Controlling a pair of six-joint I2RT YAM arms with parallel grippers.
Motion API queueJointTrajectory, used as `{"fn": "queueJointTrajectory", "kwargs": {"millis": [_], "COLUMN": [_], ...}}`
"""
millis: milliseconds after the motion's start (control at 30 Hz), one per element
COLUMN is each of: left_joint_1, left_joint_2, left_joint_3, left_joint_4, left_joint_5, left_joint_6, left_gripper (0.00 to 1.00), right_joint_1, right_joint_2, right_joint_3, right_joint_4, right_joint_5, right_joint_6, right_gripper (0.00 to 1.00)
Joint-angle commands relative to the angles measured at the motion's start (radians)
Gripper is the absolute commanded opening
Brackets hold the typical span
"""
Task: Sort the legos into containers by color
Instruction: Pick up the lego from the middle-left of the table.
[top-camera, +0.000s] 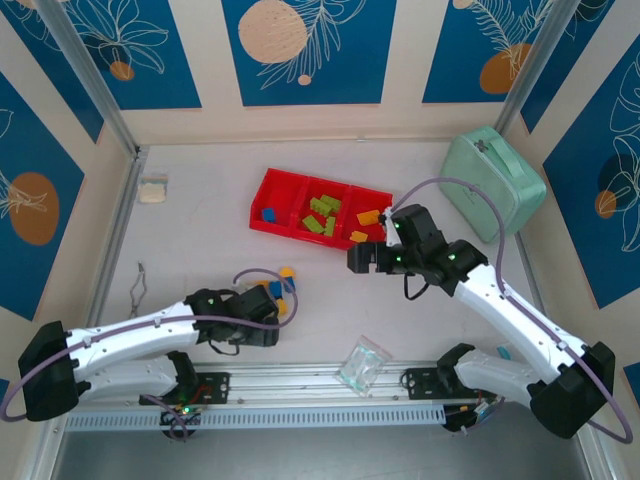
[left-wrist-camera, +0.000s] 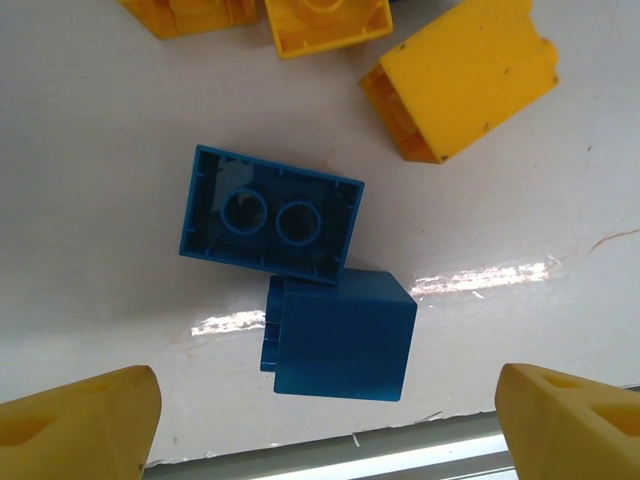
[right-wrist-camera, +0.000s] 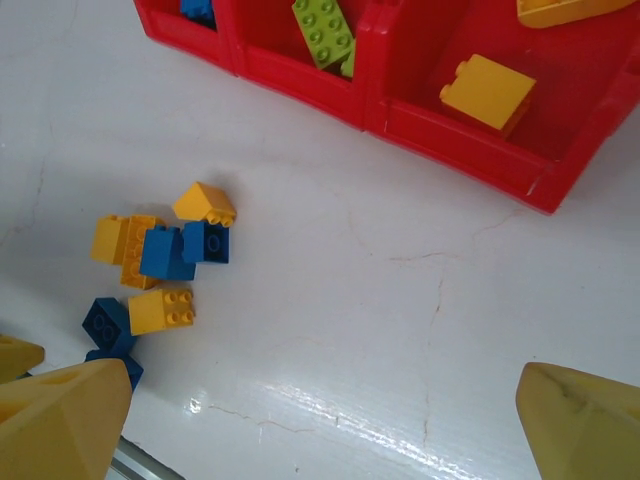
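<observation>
The red tray (top-camera: 262, 222) lies at the table's middle back. Its left compartment holds a blue brick (top-camera: 268, 213), its middle one green bricks (top-camera: 322, 212), its right one yellow bricks (top-camera: 368, 217). A loose pile of blue and yellow bricks (right-wrist-camera: 160, 260) lies near the front. My left gripper (top-camera: 272, 303) hangs open just over this pile. Between its yellow fingertips (left-wrist-camera: 80, 430) lie an upturned blue brick (left-wrist-camera: 270, 212) and a blue brick on its side (left-wrist-camera: 340, 335), untouched. My right gripper (top-camera: 358, 258) is open in front of the tray (right-wrist-camera: 450, 135), nothing between its fingers (right-wrist-camera: 585, 420).
A mint-green zipped case (top-camera: 495, 180) stands at the back right. A clear plastic bag (top-camera: 362, 365) lies by the near rail between the arm bases. A small white block (top-camera: 152, 190) and a thin metal piece (top-camera: 138, 285) sit at the left.
</observation>
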Motion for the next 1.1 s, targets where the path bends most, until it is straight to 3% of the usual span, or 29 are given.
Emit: {"fn": "queueJointTrajectory", "kwargs": {"millis": [0,167,400,633,1067], "left_joint_1": [-0.005,-0.005,0.003,0.039,0.075], "left_joint_2": [0.02,0.097,0.228,0.272,0.278], "left_joint_3": [-0.019,-0.018,-0.008,-0.005,-0.045], "left_joint_4": [0.05,0.09,0.127,0.146,0.231], "left_joint_5": [0.025,0.037,0.046,0.055,0.074], "left_joint_6": [-0.007,0.022,0.036,0.063,0.114], "left_gripper": [0.84,0.81,0.83,0.82,0.6], "right_joint_1": [-0.029,-0.062,-0.081,-0.096,-0.114], "right_joint_2": [-0.032,-0.04,-0.019,-0.019,-0.026], "right_joint_3": [-0.023,-0.053,-0.044,-0.06,-0.044], "right_joint_4": [0.01,0.05,0.045,0.051,0.032], "right_joint_5": [-0.049,-0.099,-0.127,-0.14,-0.158], "right_joint_6": [0.015,0.032,0.033,0.023,0.016], "right_gripper": [0.99,0.99,0.99,0.99,0.99]}}
